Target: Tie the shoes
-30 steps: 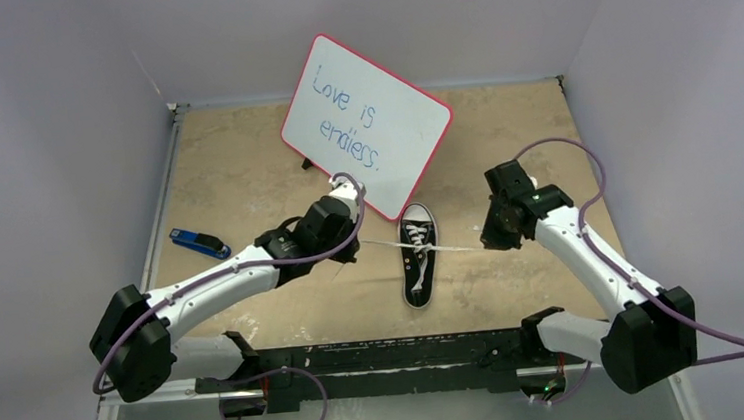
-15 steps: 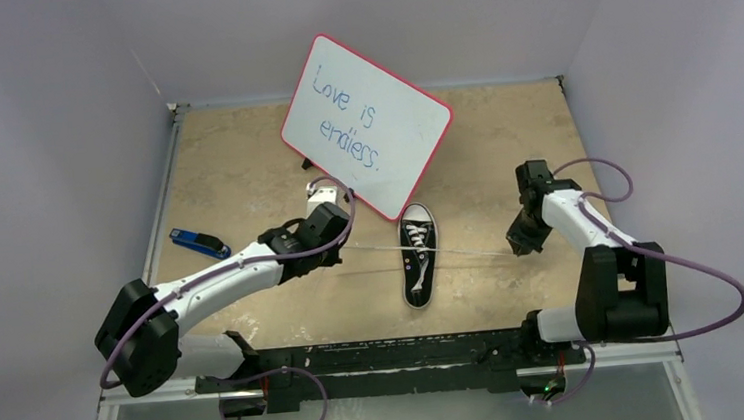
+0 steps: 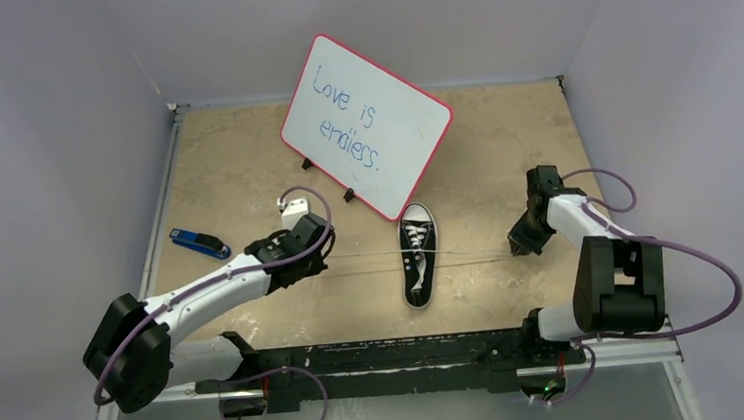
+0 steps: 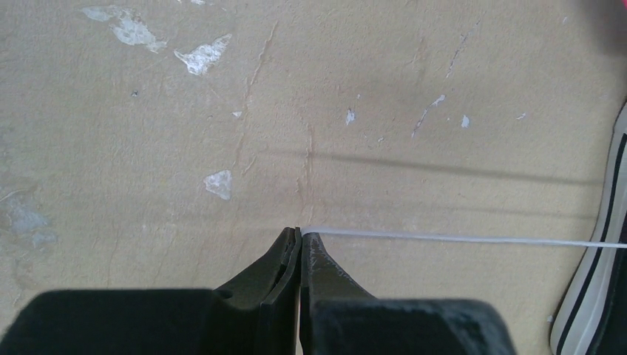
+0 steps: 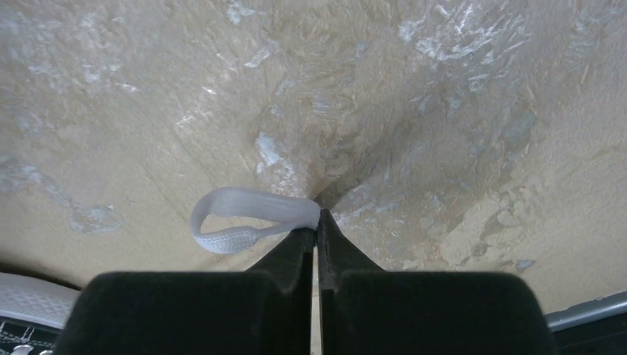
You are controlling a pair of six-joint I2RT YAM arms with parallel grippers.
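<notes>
Arms spread low toward opposite edges of the table (image 3: 244,170), left gripper (image 4: 300,237) and right gripper (image 5: 316,225) each clamp tight on a white lace (image 4: 444,239) (drawn taut) from the black sneaker (image 3: 418,261).

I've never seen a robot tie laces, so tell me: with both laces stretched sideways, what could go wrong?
The left gripper pinches only the tip of its lace, which may slip free. The right gripper grips a loop that could pull out. With laces taut, uneven pull could drag the loose shoe.
</notes>
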